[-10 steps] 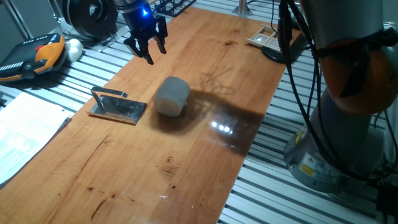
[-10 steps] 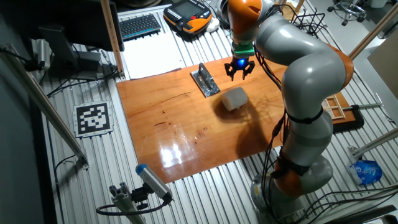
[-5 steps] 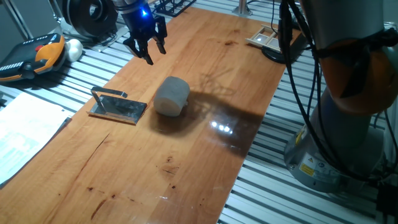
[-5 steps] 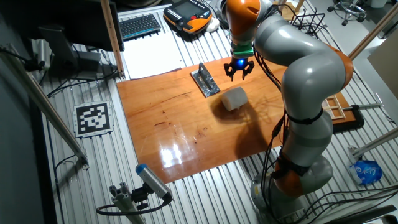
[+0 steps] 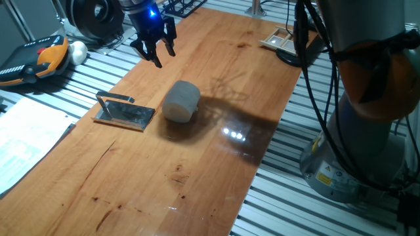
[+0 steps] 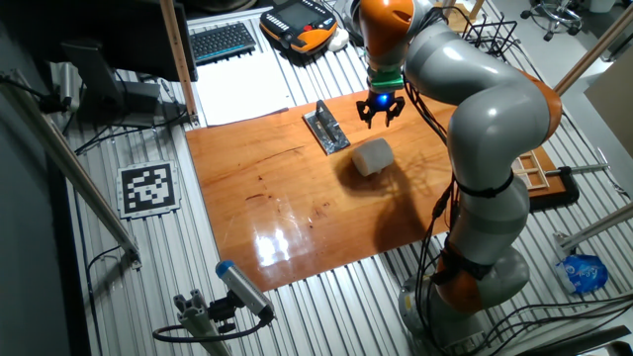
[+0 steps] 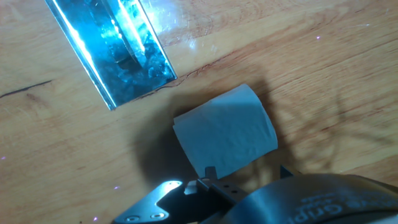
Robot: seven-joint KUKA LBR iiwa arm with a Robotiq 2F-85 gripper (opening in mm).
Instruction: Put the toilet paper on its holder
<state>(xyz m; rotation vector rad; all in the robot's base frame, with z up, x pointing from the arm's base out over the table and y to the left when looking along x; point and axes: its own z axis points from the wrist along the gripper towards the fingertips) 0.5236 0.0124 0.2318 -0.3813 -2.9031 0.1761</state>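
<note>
1. Nothing on the desk (image 5: 216, 164) has shifted since a second ago; your end effector (image 5: 153, 47) has risen only a hair and hangs above the far part of the wood, touching nothing.
2. Your end effector's fingers are spread with bare air between them — it holds nothing. A blue light glows at its wrist in both fixed views.
3. Take the toilet paper (image 5: 181, 101) as your landmark. It lies on its side on the wooden desk, near the middle of the board, with a dark shadow spreading from it on the side away from the holder.
4. You will find the holder (image 5: 124, 113) just beside the toilet paper, apart from it, with a strip of bare wood between them. It lies flat on the desk, and its thin raised bar runs lengthwise over the middle of the plate.
5. In the hand view the toilet paper (image 7: 225, 131) sits near the bottom centre, right above the end effector's own body, and the holder (image 7: 112, 46) shines blue at the upper left, beyond the roll.
6. From the other fixed view, the end effector (image 6: 380, 111) hovers above and just beyond the toilet paper (image 6: 372, 156), and the holder (image 6: 326, 128) lies to the roll's upper left.
7. Well away from the toilet paper, off the desk, you can see an orange-and-black pendant (image 5: 36, 61) with a small white ball (image 5: 78, 51) beside it.
</note>
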